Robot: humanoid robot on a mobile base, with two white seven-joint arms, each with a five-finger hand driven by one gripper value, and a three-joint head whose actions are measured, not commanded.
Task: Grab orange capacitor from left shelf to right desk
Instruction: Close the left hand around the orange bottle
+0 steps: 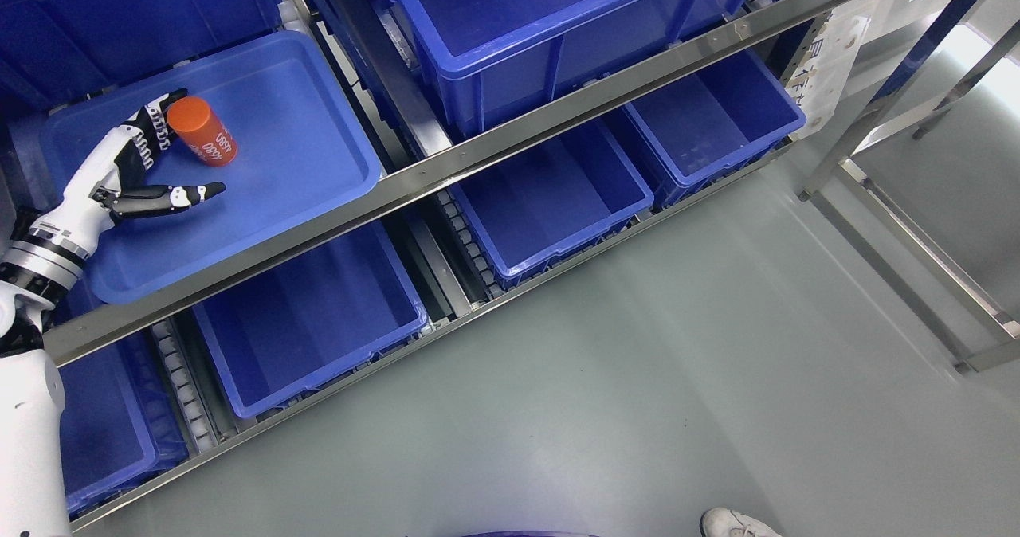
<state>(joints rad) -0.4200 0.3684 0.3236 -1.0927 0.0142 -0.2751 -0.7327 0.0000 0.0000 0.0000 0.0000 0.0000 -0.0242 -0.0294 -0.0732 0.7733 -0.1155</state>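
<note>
The left hand (131, 172) has its fingers (159, 119) spread beside the orange capacitor (203, 131) on the far-left shelf tray (319, 162), so I'd wrap around its middle before lifting.

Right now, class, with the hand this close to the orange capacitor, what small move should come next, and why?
Probably close the left hand around the orange capacitor. The fingers sit beside it in the blue tray, thumb spread apart, not yet gripping.

Left hand (147, 166) spread beside orange capacitor (202, 131), blue tray (303, 123)
</note>
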